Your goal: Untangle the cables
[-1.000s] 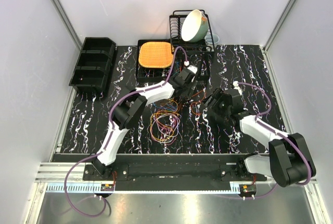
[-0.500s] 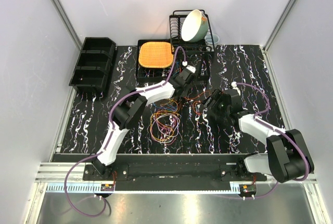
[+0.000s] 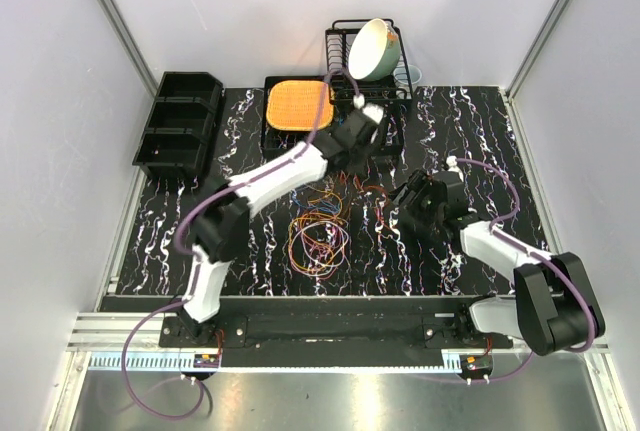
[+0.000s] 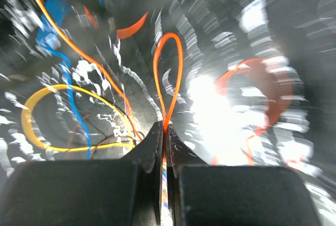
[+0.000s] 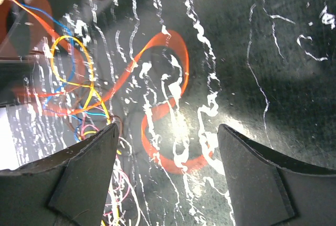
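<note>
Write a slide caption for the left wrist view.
Left end effector shut on an orange cable loop; a yellow cable and a blue cable show blurred against the marbled table beyond.

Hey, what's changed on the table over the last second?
The left claw shut on an orange cable loop, and its arm stretched farther toward the dish rack. The right claw stayed open near the main tangle, which stayed put.

L gripper [image 4: 165, 131] pinching orange cable [image 4: 169, 74] loop.
</note>
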